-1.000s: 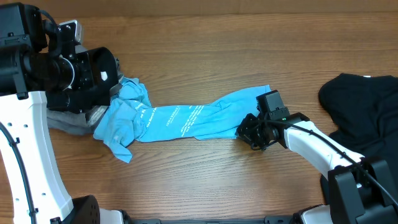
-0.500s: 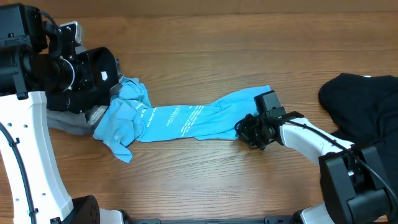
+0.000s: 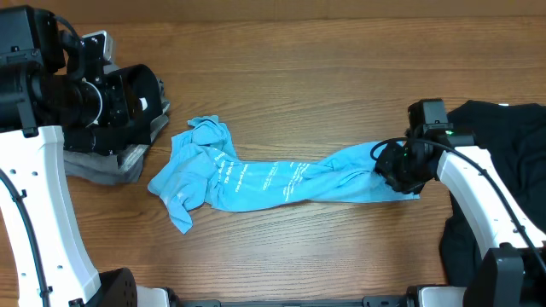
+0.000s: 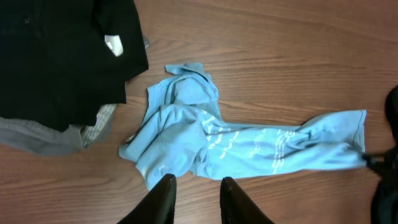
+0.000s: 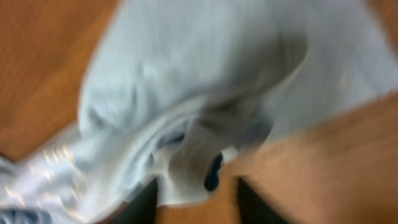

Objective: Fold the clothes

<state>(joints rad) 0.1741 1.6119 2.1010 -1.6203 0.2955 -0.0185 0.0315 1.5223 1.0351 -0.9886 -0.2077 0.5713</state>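
Observation:
The light blue T-shirt (image 3: 281,181) with white lettering lies stretched in a crumpled band across the middle of the table, its bunched end at the left. My right gripper (image 3: 394,166) hovers just above its right end. In the blurred right wrist view its jaws (image 5: 199,199) stand apart, with the shirt's hem (image 5: 186,162) lying just ahead of them by the left finger. High above the table, my left gripper (image 4: 196,180) is slightly open over bare wood just short of the blue shirt (image 4: 249,146). Nothing is between its fingers.
A black garment (image 4: 56,56) with a white tag lies on a grey one (image 4: 43,137) at the table's left, under the left arm (image 3: 51,85). Another black garment (image 3: 503,136) is heaped at the right edge, behind the right arm.
The right gripper dragged the blue shirt to the right, pulling its left end away from the pile at the left, and its jaws have come apart. The left arm has stayed put.

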